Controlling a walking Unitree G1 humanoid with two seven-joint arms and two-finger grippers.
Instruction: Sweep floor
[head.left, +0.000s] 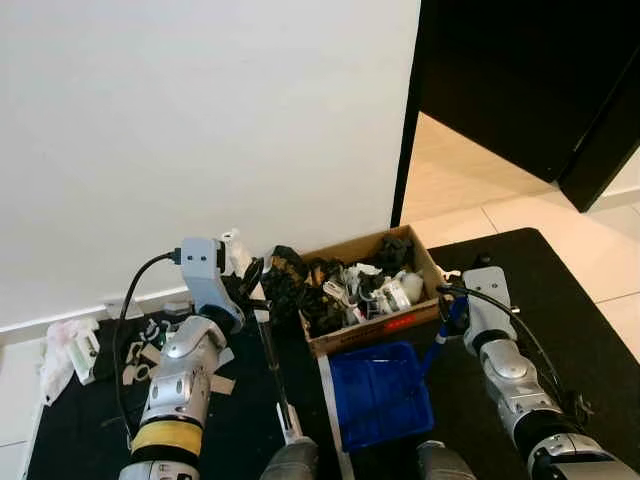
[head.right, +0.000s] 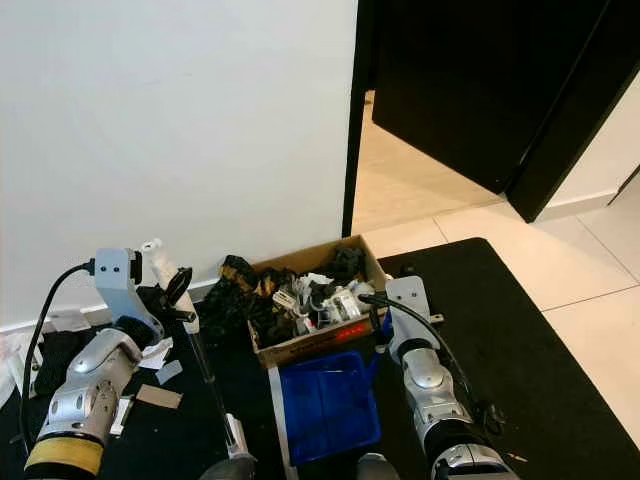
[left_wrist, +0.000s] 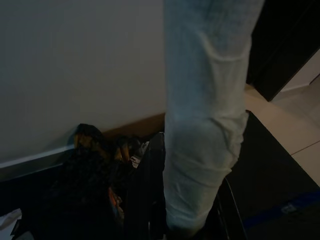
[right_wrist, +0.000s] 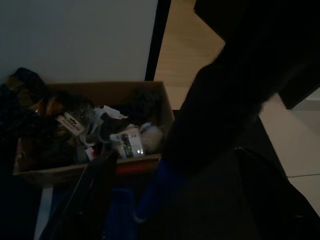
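Observation:
My left gripper (head.left: 254, 287) is shut on a broom handle (head.left: 272, 355). The handle's white wrapped top (head.left: 236, 250) points at the wall, and its dark shaft slants down to my left leg. That wrapped top (left_wrist: 205, 125) looms close in the left wrist view. To the right, my right gripper (head.left: 452, 305) is open around the blue handle (head.left: 437, 345) of a blue dustpan (head.left: 375, 395). The pan lies flat on the black mat (head.left: 560, 320), right in front of a cardboard box (head.left: 375, 335) heaped with rubbish. The broom's head is hidden.
The box stands against a white wall (head.left: 200, 120), with dark crumpled rubbish (head.left: 285, 275) piled at its left end. Paper scraps and wrappers (head.left: 75, 350) lie on the mat to the left. A doorway (head.left: 460, 170) with a black door (head.left: 560, 90) opens at the right onto pale tiles (head.left: 600, 240).

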